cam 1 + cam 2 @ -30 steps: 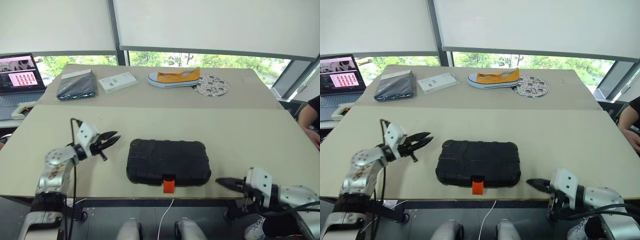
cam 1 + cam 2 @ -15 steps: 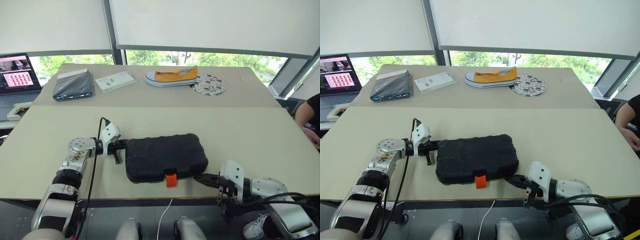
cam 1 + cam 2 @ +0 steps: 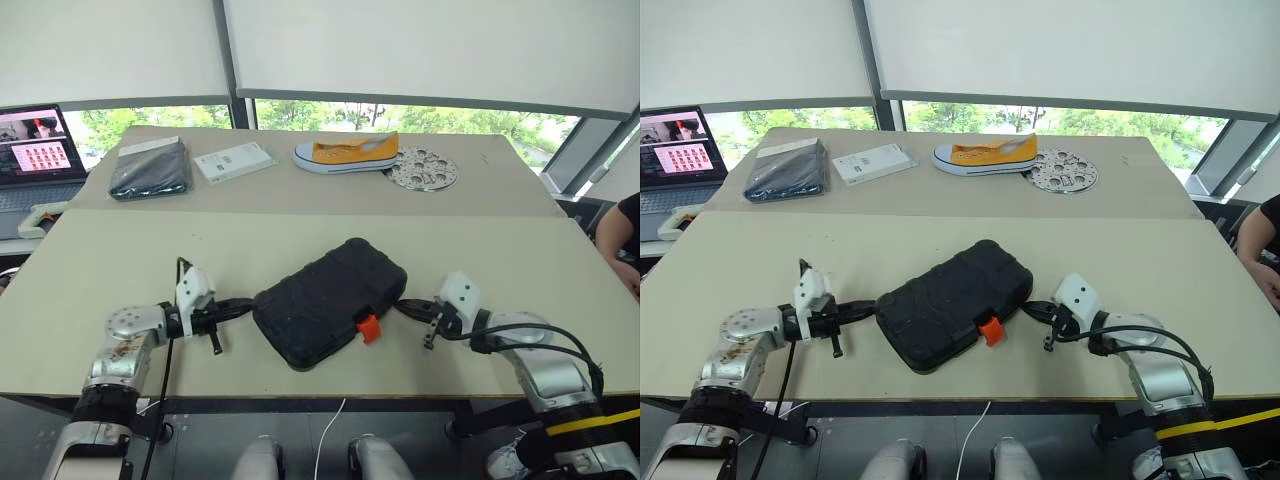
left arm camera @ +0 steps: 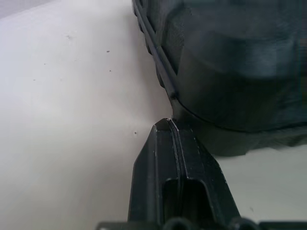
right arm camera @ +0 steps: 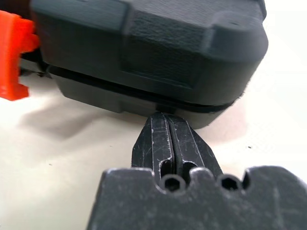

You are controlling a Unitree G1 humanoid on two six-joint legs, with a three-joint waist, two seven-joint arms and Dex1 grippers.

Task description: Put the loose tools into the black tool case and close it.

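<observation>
One black tool case [image 3: 332,314] lies closed on the front table [image 3: 520,260], turned askew so that its long side runs diagonally and its small orange latch [image 3: 368,327] faces the near edge of the table, slightly toward my right. Its ribbed shell is uppermost and the two halves meet along a thin seam.

At the case's left end sits my left gripper [image 3: 236,307], its two black fingers pressed flat together with nothing between them. In the left wrist view the joined tip [image 4: 167,125] touches the case's rim right at a rounded corner.

At the case's right end, just past the latch, is my right gripper [image 3: 404,306], likewise clenched on nothing. In the right wrist view its tip [image 5: 162,118] presses against the seam between the case's two halves, with the latch [image 5: 15,55] off to one side.

Beyond the case, on the far table [image 3: 500,185], lie a flat dark grey pouch [image 3: 151,168], a white booklet [image 3: 236,162], an orange shoe with a white sole [image 3: 348,154] and a round perforated metal disc [image 3: 424,170] just beside the shoe. Left of the case and further back, an open laptop [image 3: 38,150] stands with its screen lit.
</observation>
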